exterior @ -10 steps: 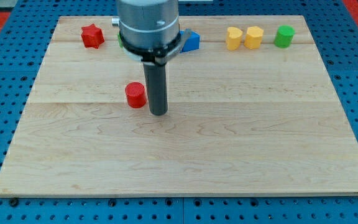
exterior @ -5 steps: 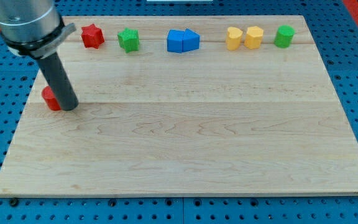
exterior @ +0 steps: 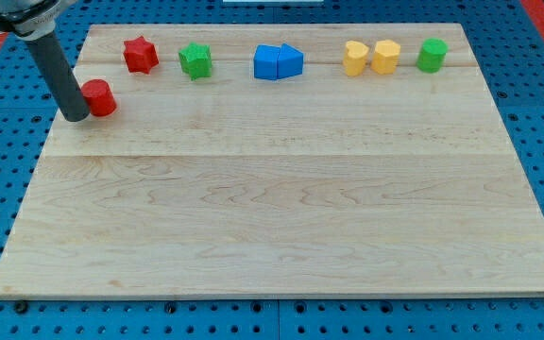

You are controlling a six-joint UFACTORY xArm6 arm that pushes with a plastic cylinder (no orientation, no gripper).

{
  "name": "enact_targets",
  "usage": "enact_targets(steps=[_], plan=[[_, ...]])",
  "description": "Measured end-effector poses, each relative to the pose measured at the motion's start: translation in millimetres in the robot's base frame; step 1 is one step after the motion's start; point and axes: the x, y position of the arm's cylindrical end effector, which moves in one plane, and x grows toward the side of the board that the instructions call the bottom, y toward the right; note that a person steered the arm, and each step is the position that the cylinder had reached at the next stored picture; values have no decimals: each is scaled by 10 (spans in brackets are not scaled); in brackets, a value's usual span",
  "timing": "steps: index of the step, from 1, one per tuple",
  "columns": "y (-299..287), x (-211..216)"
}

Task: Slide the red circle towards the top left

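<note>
**Red circle nears the corner, with the rod on the wrong side**

The red circle [exterior: 99, 98] sits close to the bench's [exterior: 281, 217] left edge, in the upper part of the board, just below and to the left of the red star [exterior: 140, 54]. My tip [exterior: 75, 117] rests touching or all but touching the circle's left flank, slightly lower in the view. There is no pincer on this arm, so nothing opens or closes; the rod only pushes.

The risk lies in that placement. With the tip on the circle's left, any further push sends the block rightward or toward the star, away from the top-left corner. To finish, the tip looks to need a pass around to the circle's lower right. A careless swing there could clip the circle and roll it off line. A push too hard toward the corner could carry it over the bench's edge, which is near. The star is also close enough to be knocked if the circle drifts up and right.

The rod leans in from the view's top left, its upper body cut off by the frame, slanting down and rightward to the board. The green block [exterior: 195, 60], blue blocks [exterior: 278, 62] and yellow blocks [exterior: 370, 57] line the top edge, well apart from the action.
</note>
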Motion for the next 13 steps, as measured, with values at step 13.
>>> enact_targets(steps=[13], plan=[[-145,-576]])
